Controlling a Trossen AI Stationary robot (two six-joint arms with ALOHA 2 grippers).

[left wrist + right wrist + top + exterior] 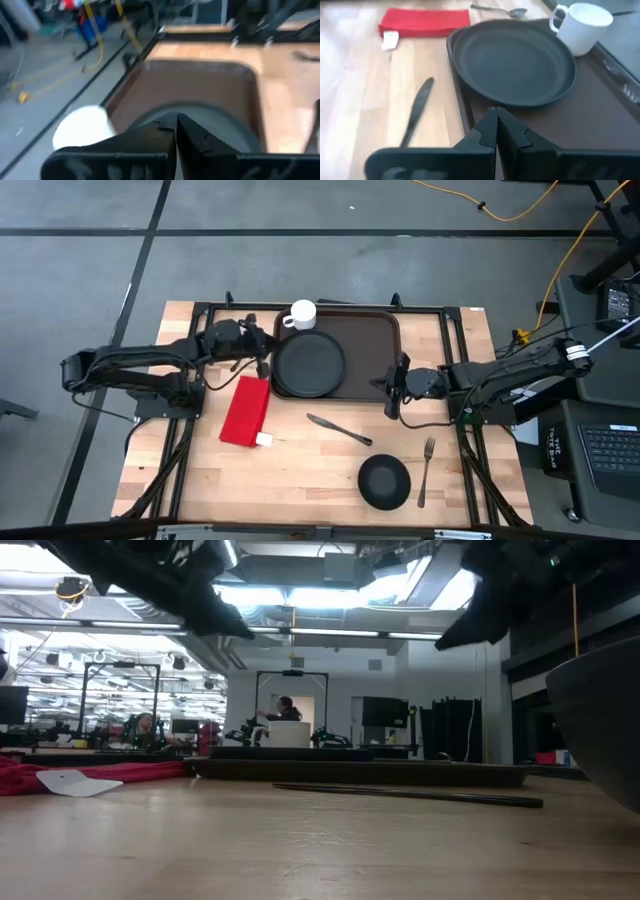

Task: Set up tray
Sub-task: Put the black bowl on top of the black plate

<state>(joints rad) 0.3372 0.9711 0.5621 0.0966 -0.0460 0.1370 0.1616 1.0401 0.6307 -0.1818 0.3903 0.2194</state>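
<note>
Both sets of fingers are sitting pressed shut, holding nothing: the left gripper (262, 363) at the tray's (375, 330) left end, the right gripper (393, 388) at its right end. The tray is lying at the worktop's (300, 470) far edge, carrying a black plate (310, 363) and white mug (302, 314). It looks stiff, slick and loaded, so its raised rim is offering the best hold.

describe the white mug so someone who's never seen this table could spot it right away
Find the large dark brown rectangular plastic tray at the far side of the wooden table. The small white ceramic mug stands in its far left corner, just behind the round black plate. It is the only white, upright, handled item there.
</note>
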